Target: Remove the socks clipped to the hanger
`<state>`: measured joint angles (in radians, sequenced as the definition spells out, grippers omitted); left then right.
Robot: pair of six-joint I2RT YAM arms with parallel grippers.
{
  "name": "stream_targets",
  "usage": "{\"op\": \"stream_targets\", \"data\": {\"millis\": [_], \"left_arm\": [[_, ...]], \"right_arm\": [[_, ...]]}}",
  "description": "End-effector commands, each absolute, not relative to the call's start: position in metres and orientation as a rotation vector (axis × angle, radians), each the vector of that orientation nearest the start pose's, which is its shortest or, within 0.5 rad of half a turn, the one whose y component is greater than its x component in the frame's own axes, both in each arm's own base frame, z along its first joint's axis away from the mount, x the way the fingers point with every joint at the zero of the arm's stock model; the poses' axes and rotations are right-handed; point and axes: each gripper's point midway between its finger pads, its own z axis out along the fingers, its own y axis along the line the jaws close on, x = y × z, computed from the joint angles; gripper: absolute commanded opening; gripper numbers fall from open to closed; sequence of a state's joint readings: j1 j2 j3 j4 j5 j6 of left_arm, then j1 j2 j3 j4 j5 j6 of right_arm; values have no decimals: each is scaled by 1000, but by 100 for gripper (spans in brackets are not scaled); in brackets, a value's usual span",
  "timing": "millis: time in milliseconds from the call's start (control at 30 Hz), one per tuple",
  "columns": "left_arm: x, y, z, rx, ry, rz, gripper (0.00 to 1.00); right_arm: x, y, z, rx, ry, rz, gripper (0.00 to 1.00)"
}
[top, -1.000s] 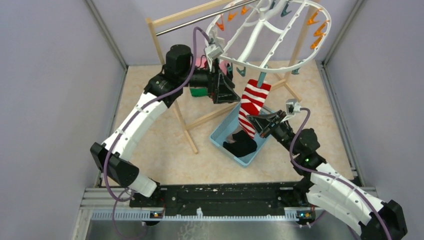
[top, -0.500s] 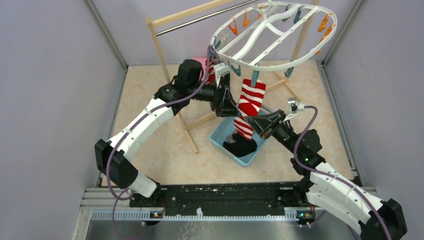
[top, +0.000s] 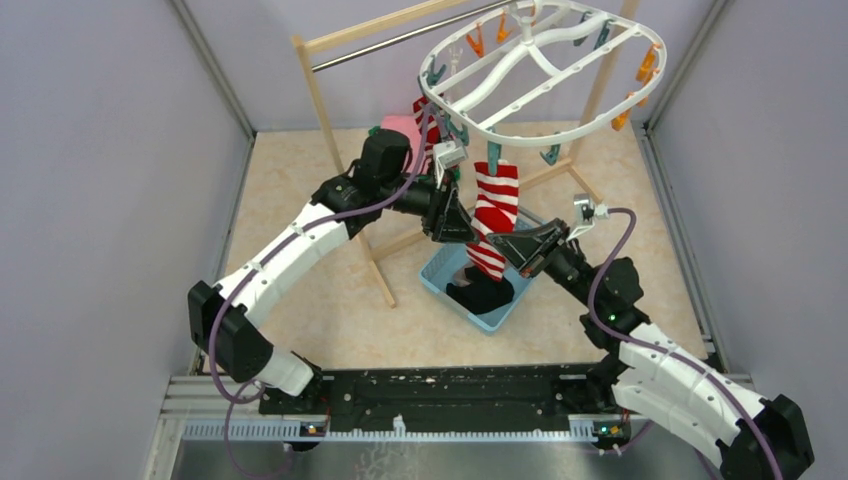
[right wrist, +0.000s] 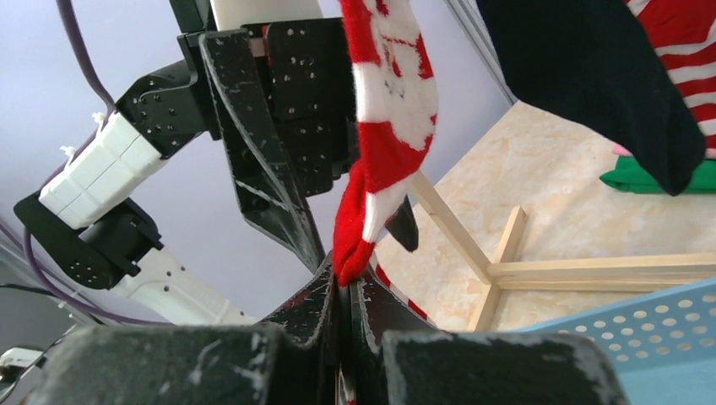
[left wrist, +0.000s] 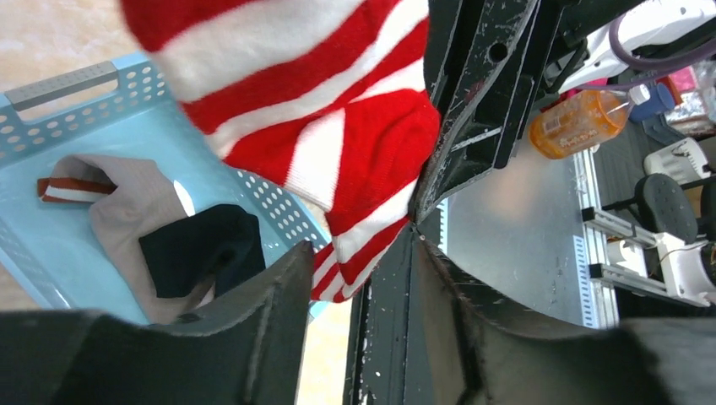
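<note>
Right gripper [right wrist: 343, 283] had its fingers pressed together on the side edge of the red-and-white striped sock [top: 494, 205], about halfway down. It gripped the sock well above its lowest point. The sock hung lengthwise from a teal clip [top: 493, 156] at the 6 o'clock rim of the hanger [top: 540, 75], with its cuff in the clip and its foot dangling towards the blue basket [top: 436, 272].

Left gripper [top: 460, 222] sat at 9 o'clock of the sock with its fingers spread. In its wrist view the striped toe and the right gripper's closed fingers lay in the gap between them. It held nothing, and looked placed to steady or take the sock.

The basket sat directly beneath at 6 o'clock, presumably so that freed socks fall in. It already held a black sock [left wrist: 203, 253] and a grey sock [left wrist: 127, 211] with a striped cuff. Another black sock [right wrist: 591, 84] hung at 1 o'clock in the right wrist view, its clip out of frame. The task looked partly done, and the next step was likely the left gripper closing on the sock and the right one letting go.
</note>
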<state>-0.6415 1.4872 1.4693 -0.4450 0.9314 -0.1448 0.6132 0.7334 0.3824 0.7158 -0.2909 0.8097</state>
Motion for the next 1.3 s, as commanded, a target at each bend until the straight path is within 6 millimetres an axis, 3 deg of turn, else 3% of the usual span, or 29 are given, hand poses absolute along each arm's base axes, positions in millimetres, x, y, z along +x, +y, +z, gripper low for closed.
{"op": "stream_targets", "data": {"millis": [0, 100, 267, 400, 767, 933, 1267], "left_arm": [[209, -349, 333, 1147, 1727, -1458, 46], [210, -349, 337, 1157, 1718, -1445, 25], [208, -348, 340, 1166, 1712, -1455, 1], [209, -349, 342, 1164, 1703, -1449, 0], [218, -347, 346, 1150, 1691, -1355, 0], [223, -348, 337, 1153, 1712, -1238, 0], [215, -353, 336, 1227, 1673, -1153, 0]], "right_arm": [[192, 238, 362, -172, 1234, 1450, 0], [192, 238, 365, -168, 1235, 1458, 0], [190, 237, 370, -144, 1223, 1494, 3], [193, 233, 371, -122, 1238, 1455, 15], [207, 216, 389, -94, 1235, 1281, 61], [219, 219, 400, -99, 1224, 1179, 72], [249, 228, 422, -135, 1195, 991, 80]]}}
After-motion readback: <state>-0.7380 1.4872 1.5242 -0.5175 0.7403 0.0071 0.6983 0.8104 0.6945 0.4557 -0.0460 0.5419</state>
